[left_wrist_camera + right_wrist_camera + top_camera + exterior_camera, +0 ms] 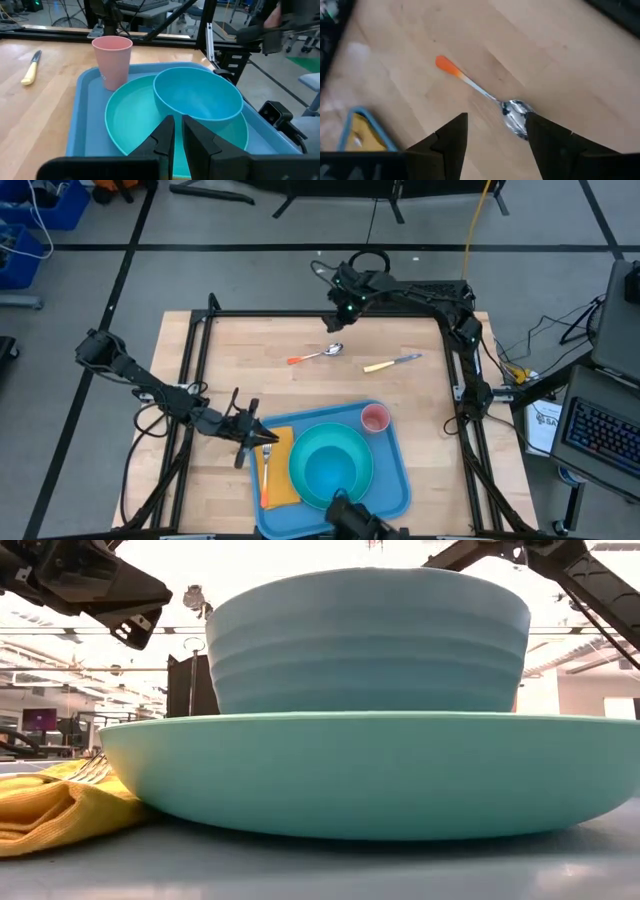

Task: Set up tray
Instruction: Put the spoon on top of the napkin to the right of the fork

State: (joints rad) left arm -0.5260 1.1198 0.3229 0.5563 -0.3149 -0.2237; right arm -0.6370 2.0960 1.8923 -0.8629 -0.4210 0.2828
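Tray [392, 480] long axis slightly tilted across table, left pincer [262, 437] nearly closed, empty, right pincer [338, 322] open, empty

A grey floor [250, 225] crossed by dark lines surrounds the wooden table [270, 340], with blue bins [40, 210] upper left and a keyboard [600, 435] at right.
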